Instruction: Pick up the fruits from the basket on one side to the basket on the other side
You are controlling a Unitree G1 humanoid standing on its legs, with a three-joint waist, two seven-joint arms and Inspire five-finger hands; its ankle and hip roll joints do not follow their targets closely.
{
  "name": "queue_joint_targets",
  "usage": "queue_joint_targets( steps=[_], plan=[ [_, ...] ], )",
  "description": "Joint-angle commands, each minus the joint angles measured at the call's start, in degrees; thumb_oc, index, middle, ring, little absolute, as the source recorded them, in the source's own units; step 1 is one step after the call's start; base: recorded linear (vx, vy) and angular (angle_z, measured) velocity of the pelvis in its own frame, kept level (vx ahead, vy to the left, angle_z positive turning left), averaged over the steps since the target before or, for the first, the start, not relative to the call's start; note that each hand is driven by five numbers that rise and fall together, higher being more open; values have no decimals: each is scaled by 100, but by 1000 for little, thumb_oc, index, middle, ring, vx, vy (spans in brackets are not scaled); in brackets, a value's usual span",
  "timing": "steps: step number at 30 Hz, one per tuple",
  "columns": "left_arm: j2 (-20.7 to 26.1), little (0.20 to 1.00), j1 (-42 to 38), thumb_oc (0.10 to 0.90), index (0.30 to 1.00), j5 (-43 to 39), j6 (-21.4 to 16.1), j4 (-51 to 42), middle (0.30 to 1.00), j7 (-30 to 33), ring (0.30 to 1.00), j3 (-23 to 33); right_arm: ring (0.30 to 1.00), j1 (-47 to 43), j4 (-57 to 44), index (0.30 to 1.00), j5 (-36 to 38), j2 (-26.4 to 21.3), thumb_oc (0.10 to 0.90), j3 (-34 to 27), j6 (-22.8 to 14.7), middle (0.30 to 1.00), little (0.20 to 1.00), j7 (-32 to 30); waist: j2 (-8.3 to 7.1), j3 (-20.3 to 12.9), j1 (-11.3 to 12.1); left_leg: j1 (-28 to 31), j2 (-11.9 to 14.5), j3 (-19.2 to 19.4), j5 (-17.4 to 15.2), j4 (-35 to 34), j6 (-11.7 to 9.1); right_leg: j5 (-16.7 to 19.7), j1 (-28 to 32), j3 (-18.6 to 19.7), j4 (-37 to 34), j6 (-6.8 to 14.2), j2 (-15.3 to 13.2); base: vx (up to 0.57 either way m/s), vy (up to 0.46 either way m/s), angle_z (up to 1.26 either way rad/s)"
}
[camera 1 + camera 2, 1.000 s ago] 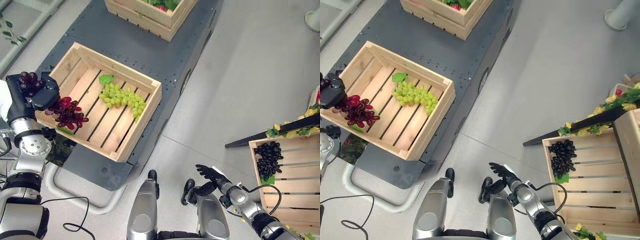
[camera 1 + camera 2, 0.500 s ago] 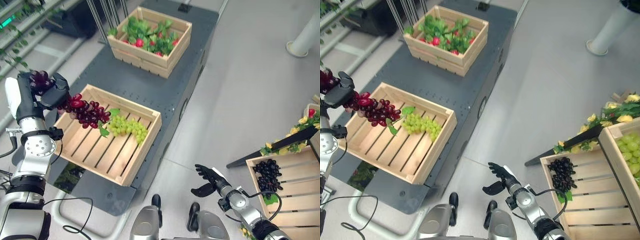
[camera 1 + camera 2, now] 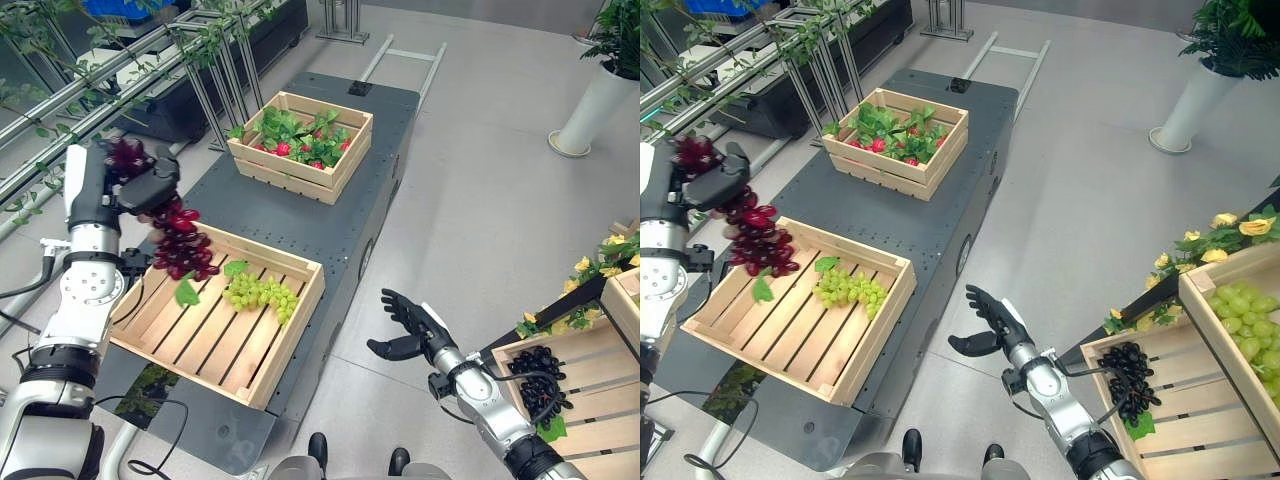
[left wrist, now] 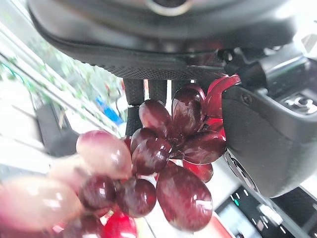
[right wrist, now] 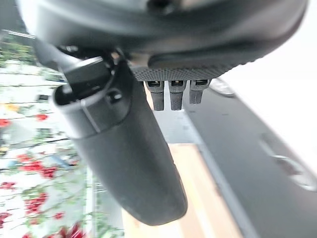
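Dark-red grapes (image 3: pixel 178 238), one bunch with a green leaf (image 3: pixel 187 293) at its lower end, hang from the left hand (image 3: pixel 140 182). The fingers and thumb of this hand are curled around the top of the bunch, and the rest of the cluster trails below the fingers, in the air above the near wooden crate (image 3: pixel 268 368). In the left wrist view the grapes (image 4: pixel 168 148) sit pressed between the dark fingers (image 4: pixel 136 101) and the thumb (image 4: pixel 267 139).

Below the fingers, and apart from them, a bunch of green grapes (image 3: pixel 262 293) lies on the slatted floor of the same crate. This crate rests on a dark grey platform (image 3: pixel 330 220). Farther out than the fingers, on the same platform, stands a second wooden crate (image 3: pixel 300 178) holding green leaves and small red fruit.

The right hand (image 3: pixel 410 328) is raised over the grey floor (image 3: pixel 480 200), well apart from both crates on the platform. Its fingers are spread and nearly straight, with the thumb standing out to one side, and it grips nothing. The right wrist view shows the same: thumb (image 5: pixel 124 153) extended, fingers (image 5: pixel 171 94) uncurled.

Beside the right forearm, a wooden crate (image 3: pixel 1160 420) holds a bunch of black grapes (image 3: pixel 1130 385). Just beside it, another crate (image 3: pixel 1225 330) contains green grapes (image 3: pixel 1250 320), with yellow flowers (image 3: pixel 1215 235) along its far rim. A white planter (image 3: pixel 590 105) stands on the floor, far from both hands.
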Motion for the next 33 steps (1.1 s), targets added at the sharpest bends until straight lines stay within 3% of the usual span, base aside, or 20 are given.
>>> queue_joint_targets(
  steps=[1, 9, 22, 33],
  plan=[
    [429, 300, -1453, 400, 300, -817, -301, -11, 300, -193, 300, -223, 900, -519, -503, 900, 322, -134, 800, 30, -608, 900, 900, -321, 395, -866, -68, -46, -230, -336, -480, 8, -143, 44, -186, 43, 87, -156, -16, -75, -53, -1],
    [144, 300, -2346, 400, 300, -1055, -75, -124, 300, -638, 300, -943, 900, -1318, -735, 900, 1054, -138, 800, 146, -356, 900, 900, 56, 380, -1006, -66, -98, -201, -377, -480, 8, -180, -10, -132, -18, 13, -219, 44, -73, -53, -2],
    [-433, 300, -3427, 400, 300, -1329, 126, -276, 300, -1089, 300, -1831, 900, -2593, -634, 900, 1508, 129, 800, 197, -34, 900, 900, -507, 360, -1158, -81, -53, -143, -301, -487, 8, -211, -21, -111, -5, 12, -242, 75, -32, -15, -1],
    [-700, 300, -3744, 400, 300, -1334, 248, -715, 300, -1306, 300, -2167, 900, -3109, -598, 900, 1604, 376, 800, 382, 74, 900, 900, -721, 373, -1197, -87, -48, -126, -263, -487, 8, -222, 8, -132, 57, 12, -238, 95, -11, 5, -4]
  ],
)
